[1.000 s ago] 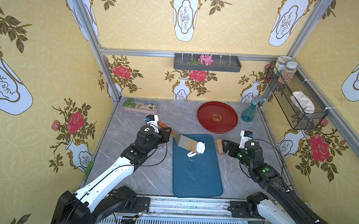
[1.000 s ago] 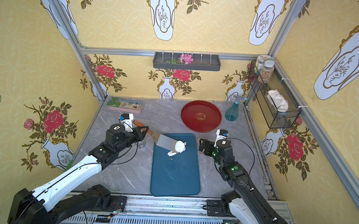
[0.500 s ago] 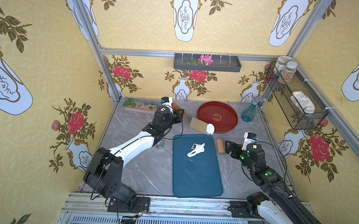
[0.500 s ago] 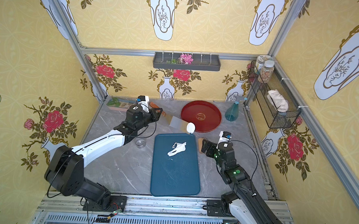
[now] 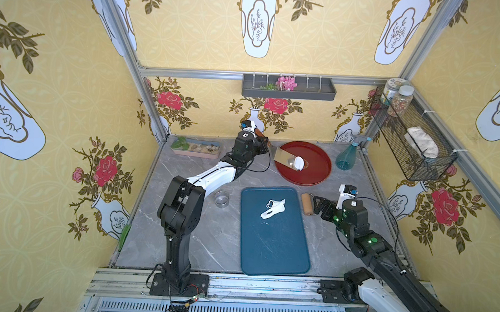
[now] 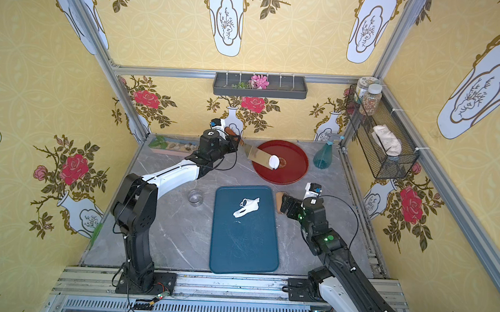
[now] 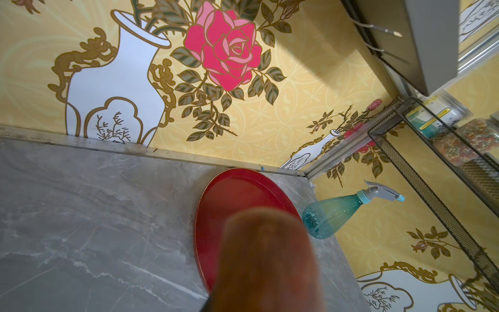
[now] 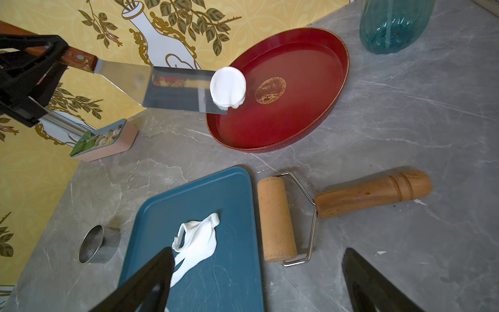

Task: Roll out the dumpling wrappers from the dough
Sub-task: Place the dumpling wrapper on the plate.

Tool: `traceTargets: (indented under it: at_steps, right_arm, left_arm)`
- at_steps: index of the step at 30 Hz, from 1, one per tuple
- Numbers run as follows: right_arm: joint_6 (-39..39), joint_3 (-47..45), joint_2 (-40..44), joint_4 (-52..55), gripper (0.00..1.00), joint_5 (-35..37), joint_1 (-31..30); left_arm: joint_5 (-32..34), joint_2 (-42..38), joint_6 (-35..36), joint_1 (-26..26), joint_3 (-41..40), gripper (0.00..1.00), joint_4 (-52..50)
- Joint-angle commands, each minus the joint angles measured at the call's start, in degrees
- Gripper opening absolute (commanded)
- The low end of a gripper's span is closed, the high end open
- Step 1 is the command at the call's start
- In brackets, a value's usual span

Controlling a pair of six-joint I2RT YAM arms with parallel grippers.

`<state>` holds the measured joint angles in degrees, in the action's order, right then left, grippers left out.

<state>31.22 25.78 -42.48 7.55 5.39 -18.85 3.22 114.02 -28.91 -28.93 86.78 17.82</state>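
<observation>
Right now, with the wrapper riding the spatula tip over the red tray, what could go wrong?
1. The dumpling wrapper overhangs the spatula blade's corner, edge drooping. It may slip off early and fold as it lands in the red tray.
2. Soft dough might stick to the blade and stretch instead of releasing.
3. The left claw is shut on the handle, far from the load, so a small twist could tip the blade.

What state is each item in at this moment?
left gripper: shut on spatula
spatula: raised, gripped by its handle
dumpling wrapper: on spatula tip, overhanging, above red tray
red tray: empty
right gripper: open, empty
dough scrap: lying on blue board
roller: lying on table, unheld
ring cutter: standing on table
</observation>
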Motion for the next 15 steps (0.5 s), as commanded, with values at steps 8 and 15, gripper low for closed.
traceTargets:
  at_steps: [8,15]
  right_arm:
    - [-0.5,0.1,-0.2,-1.2,0.97,0.8,0.1]
    - [-0.5,0.1,-0.1,-1.1,0.97,0.7,0.1]
  left_arm:
    - [-0.2,9.7,3.0,-0.3,11.6,0.00,-5.6]
    - [0.6,14.3,5.0,-0.4,19.2,0.00,-12.2]
